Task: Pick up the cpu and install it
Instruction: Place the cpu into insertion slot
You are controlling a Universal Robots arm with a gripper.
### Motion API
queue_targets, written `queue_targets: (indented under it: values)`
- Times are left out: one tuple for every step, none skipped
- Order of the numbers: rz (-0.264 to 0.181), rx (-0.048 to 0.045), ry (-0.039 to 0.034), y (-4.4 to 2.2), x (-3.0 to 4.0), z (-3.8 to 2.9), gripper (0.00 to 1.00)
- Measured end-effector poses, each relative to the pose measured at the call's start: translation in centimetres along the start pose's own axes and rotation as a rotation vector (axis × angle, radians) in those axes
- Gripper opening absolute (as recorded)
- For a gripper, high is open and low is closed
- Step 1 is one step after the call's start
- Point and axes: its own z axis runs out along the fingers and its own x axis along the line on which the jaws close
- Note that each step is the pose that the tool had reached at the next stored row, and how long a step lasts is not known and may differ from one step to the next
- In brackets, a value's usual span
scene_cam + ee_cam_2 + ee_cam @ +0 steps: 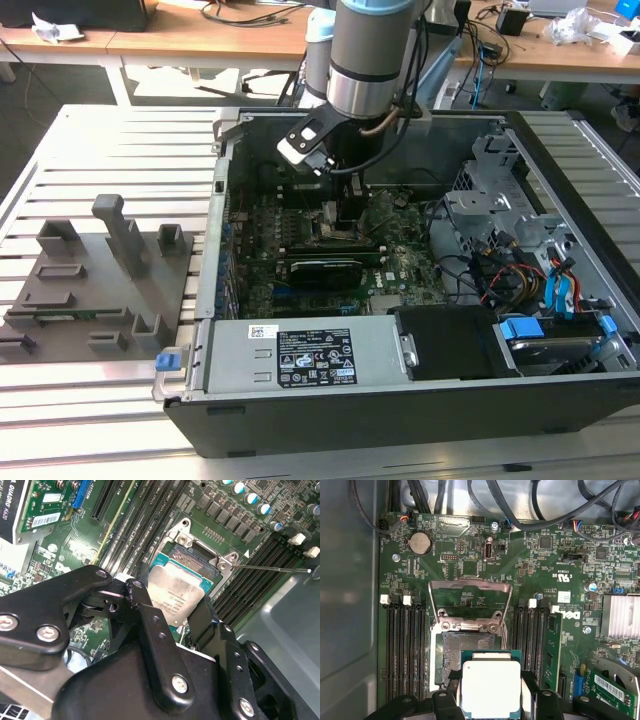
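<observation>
At the exterior view's left, a grey plastic fixture tray with upright pegs [85, 285] is laid on the slatted metal table [120, 140]. To its right, an open black computer case [400, 425] is set on the same table, with a green motherboard [400, 262] exposed inside. The grey robot arm [370, 50] is seen reaching down into the case over the board's middle. In the second wrist view, the small flat square silvery-topped cpu [177, 592] is pinched by the black claw [170, 602] at two opposite edges, one finger [150, 625] at each side. The chip is held over the open black socket [462, 650], part of which is covered by it in the first wrist view, and the socket's metal bracket [470, 597] is raised. Whether chip and socket are touching cannot be told. Rows of black memory slots [405, 650] are ranged on either side of the socket.
</observation>
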Motion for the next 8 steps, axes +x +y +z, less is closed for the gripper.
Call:
queue_targets:
  values:
    - [0.000, 0.0000, 0.0000, 0.01, 0.00, 0.10, 0.55]
    - [0.000, 0.0000, 0.0000, 0.03, 0.00, 0.16, 0.55]
    - [0.000, 0.0000, -0.0001, 0.03, 0.01, 0.21, 0.55]
    - [0.000, 0.0000, 0.0000, 0.04, 0.01, 0.26, 0.55]
    - [0.000, 0.0000, 0.0000, 0.05, 0.01, 0.31, 0.55]
    - [0.000, 0.0000, 0.0000, 0.06, 0.01, 0.40, 0.55]
    - [0.000, 0.0000, 0.0000, 0.06, 0.02, 0.52, 0.55]
    - [0.000, 0.0000, -0.0001, 0.07, 0.02, 0.57, 0.55]
